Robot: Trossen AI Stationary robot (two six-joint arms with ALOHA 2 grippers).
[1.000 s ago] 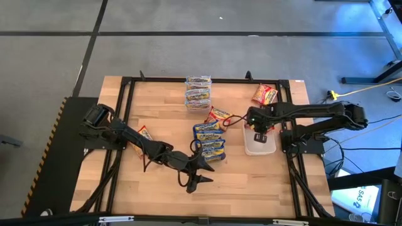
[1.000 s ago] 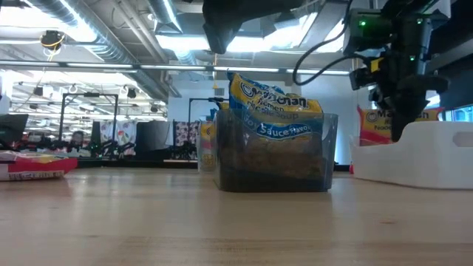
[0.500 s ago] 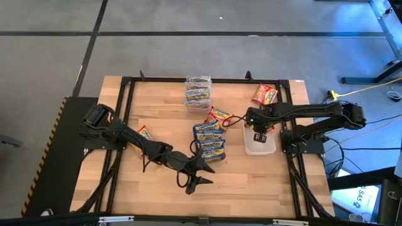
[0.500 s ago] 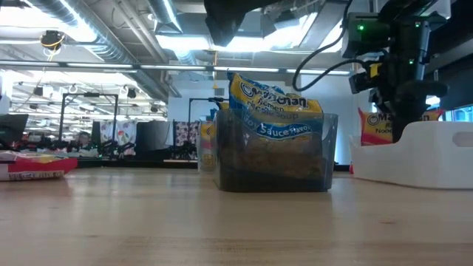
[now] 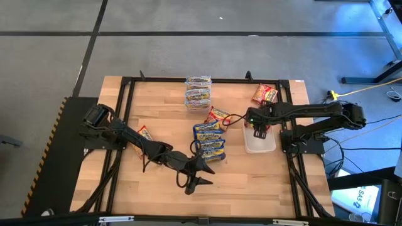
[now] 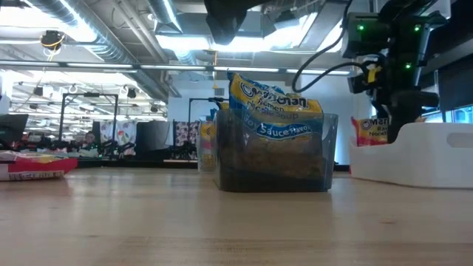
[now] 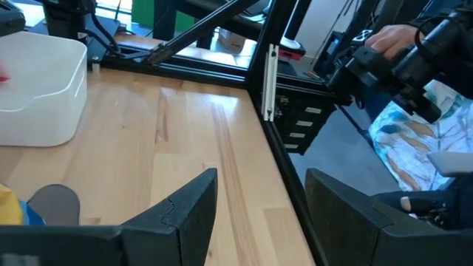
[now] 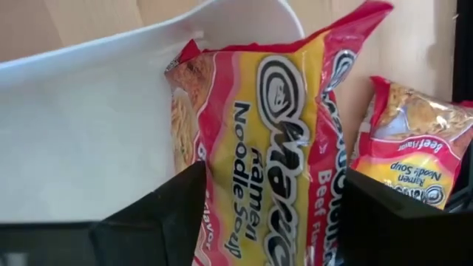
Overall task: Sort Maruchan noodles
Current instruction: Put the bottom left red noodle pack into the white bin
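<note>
Overhead, the right gripper (image 5: 259,127) sits at centre-right of the frame, over the far edge of the white tray (image 5: 260,145). Its own wrist camera shows a red-banded noodle packet (image 8: 266,148) standing between the two dark fingers (image 8: 159,222), leaning on the tray's white wall (image 8: 81,133); the packet fills the space between the fingers, but they have opened, so it looks released rather than pinched. A second red packet (image 5: 264,94) lies on the wood toward the upper right, just beyond the tray, and shows again past the first one in the wrist picture.

Lower centre of the overhead frame, the left gripper (image 5: 200,172) hangs above bare wood with its fingers spread wide and nothing between them, as its wrist view confirms (image 7: 259,214). Just above it sit the blue-banded packets (image 5: 209,139), stacked in a clear tub (image 6: 275,151) that fills the middle of the table-level picture. One more orange-red packet (image 5: 218,116) lies between that stack and the white tray. At least four further packets (image 5: 197,91) are piled at upper centre, and a single packet (image 5: 144,133) lies centre-left beside the left arm.
</note>
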